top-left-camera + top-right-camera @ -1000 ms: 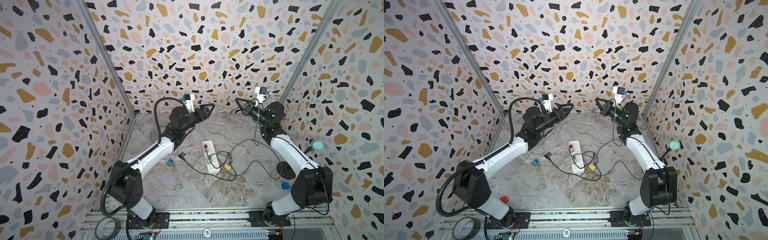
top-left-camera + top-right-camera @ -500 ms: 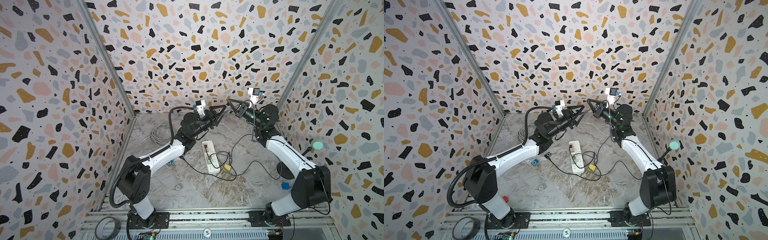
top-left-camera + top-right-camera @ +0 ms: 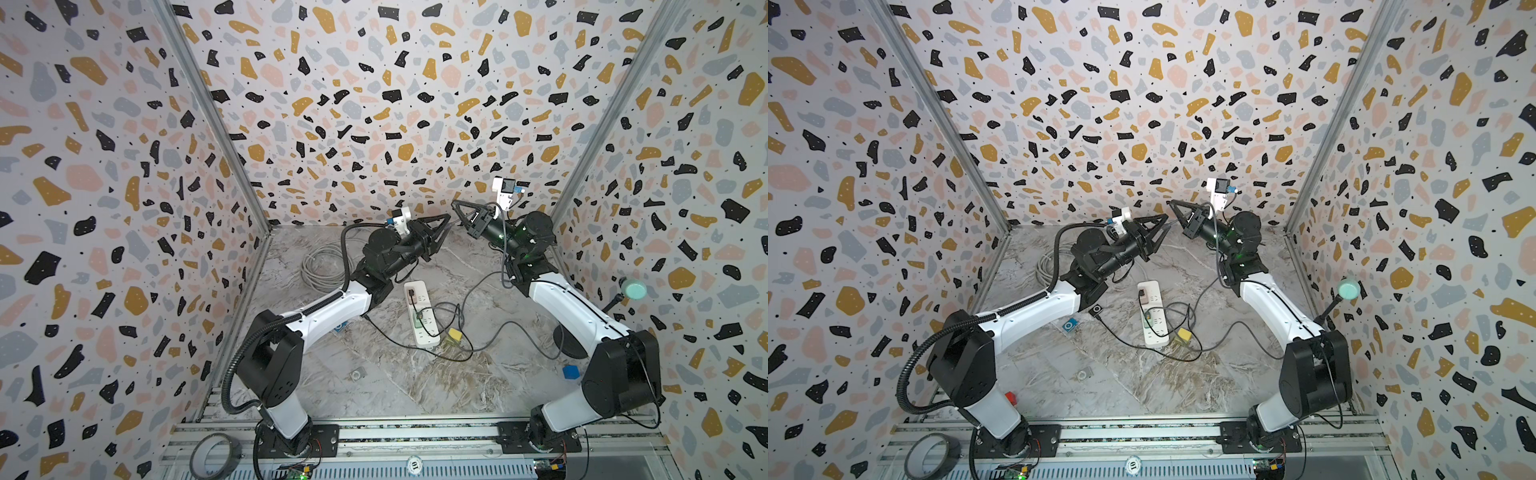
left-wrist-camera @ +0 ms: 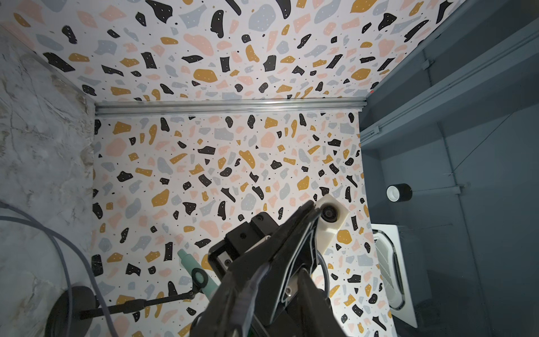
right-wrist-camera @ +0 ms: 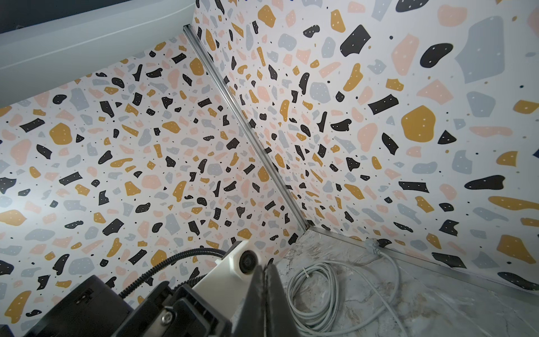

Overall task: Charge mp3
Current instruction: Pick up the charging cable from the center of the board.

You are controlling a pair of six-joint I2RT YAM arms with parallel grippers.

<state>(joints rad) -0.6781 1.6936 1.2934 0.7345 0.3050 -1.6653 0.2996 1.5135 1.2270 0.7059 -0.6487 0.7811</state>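
Three players: blue player [image 3: 1070, 325], black player [image 3: 1096, 310], silver player [image 3: 1084, 374]; one power strip [image 3: 1156, 332].

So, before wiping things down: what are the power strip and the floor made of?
Power strip: likely white moulded plastic, smooth and faintly glossy, with socket holes. Floor: marble-patterned with grey-brown veins. Creases suggest a printed sheet rather than stone, though that is uncertain.

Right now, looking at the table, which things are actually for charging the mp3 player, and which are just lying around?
For the job:
- blue mp3 player
- charging cable
- white power strip

Just lying about:
- grey cable coil
- tape roll
- blue cube
- mint-topped stand
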